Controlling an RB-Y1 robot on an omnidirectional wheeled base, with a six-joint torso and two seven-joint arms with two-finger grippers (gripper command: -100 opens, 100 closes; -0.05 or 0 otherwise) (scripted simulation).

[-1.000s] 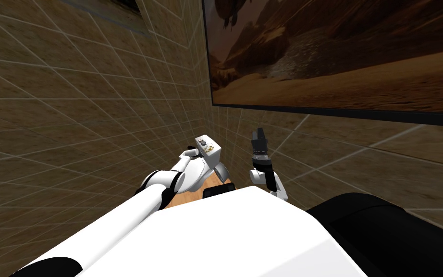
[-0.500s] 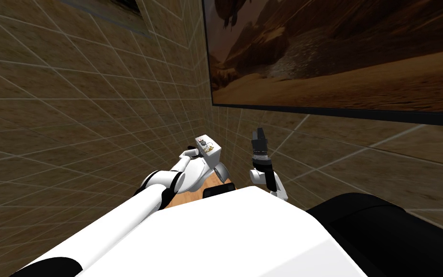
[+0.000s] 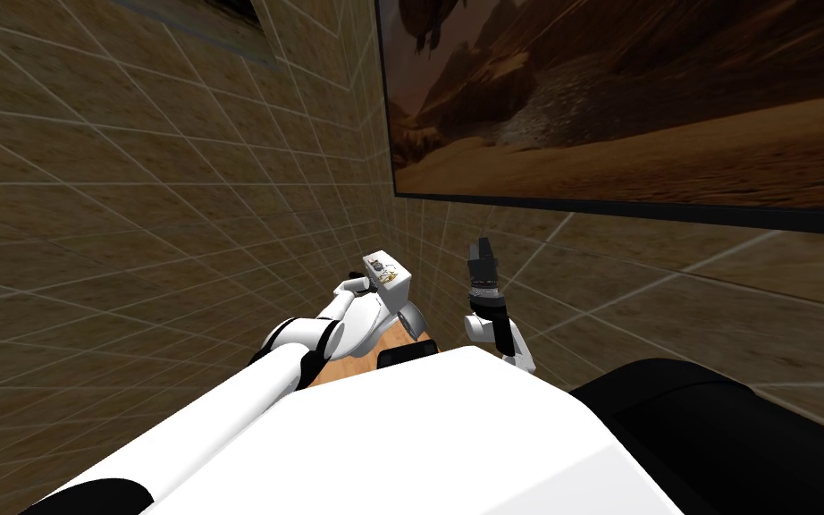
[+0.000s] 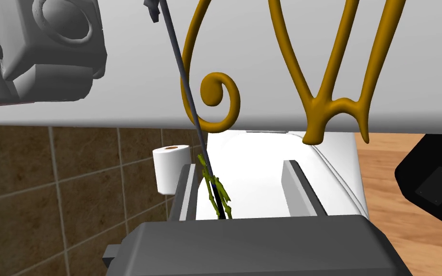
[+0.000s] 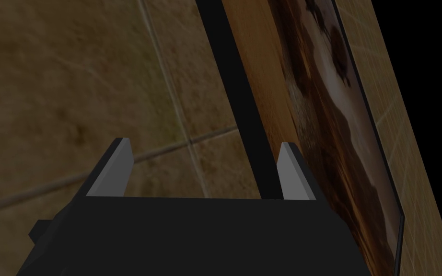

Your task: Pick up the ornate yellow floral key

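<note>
The key (image 4: 215, 190) is a thin dark shaft with yellow-green floral sprigs. It hangs in the air between the fingers of my left gripper (image 4: 244, 189), lying against one finger (image 4: 189, 191) with a gap to the other. Large golden scrolls (image 4: 217, 98) of another thing loom close above the fingers. The fingers stand narrower than fully open. In the head view my left hand (image 3: 386, 274) is raised in front of my chest, with a speck of yellow on the white box beside it. My right gripper (image 3: 483, 253) points up beside it, open and holding nothing (image 5: 203, 167).
Below the left hand sits a white toilet (image 4: 268, 158), with a paper roll (image 4: 169, 165) on the brown tiled wall (image 4: 47, 182) beside it. Wooden floor (image 4: 397, 148) and a black block (image 4: 433, 179) lie to the other side. Tiled walls close in ahead.
</note>
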